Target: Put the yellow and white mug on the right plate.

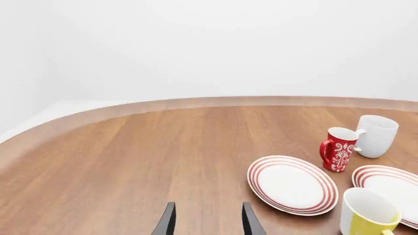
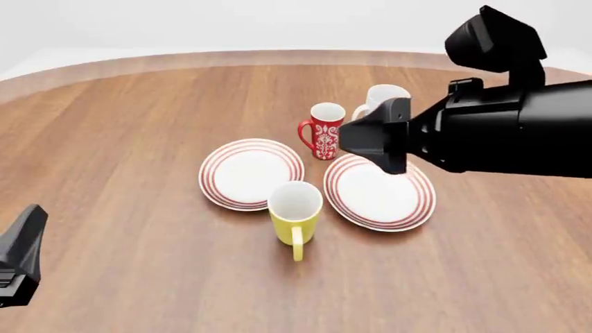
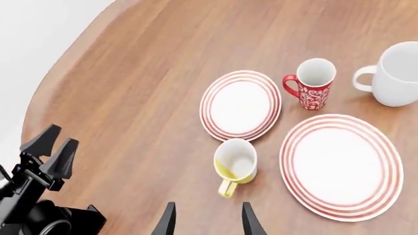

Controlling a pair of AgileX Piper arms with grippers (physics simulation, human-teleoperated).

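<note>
The yellow and white mug [image 2: 295, 211] stands upright on the table between the two plates and a little nearer than them. Its handle [image 2: 297, 247] points toward the arms' side. The right plate [image 2: 379, 192], white with red rings, lies bare just right of the mug. In the right wrist view my right gripper [image 3: 207, 223] is open and empty, high above the table, with the mug [image 3: 236, 161] and the right plate [image 3: 341, 166] ahead of its fingers. My left gripper [image 1: 209, 223] is open and empty, low over the wood, far left of the mug [image 1: 365, 215].
The left plate [image 2: 251, 173] lies beside the mug. A red patterned mug [image 2: 324, 130] and a taller white mug [image 2: 382, 100] stand behind the plates. My right arm's black body [image 2: 481, 132] hangs over the right plate's far side. The left arm [image 2: 19, 257] is at the near left.
</note>
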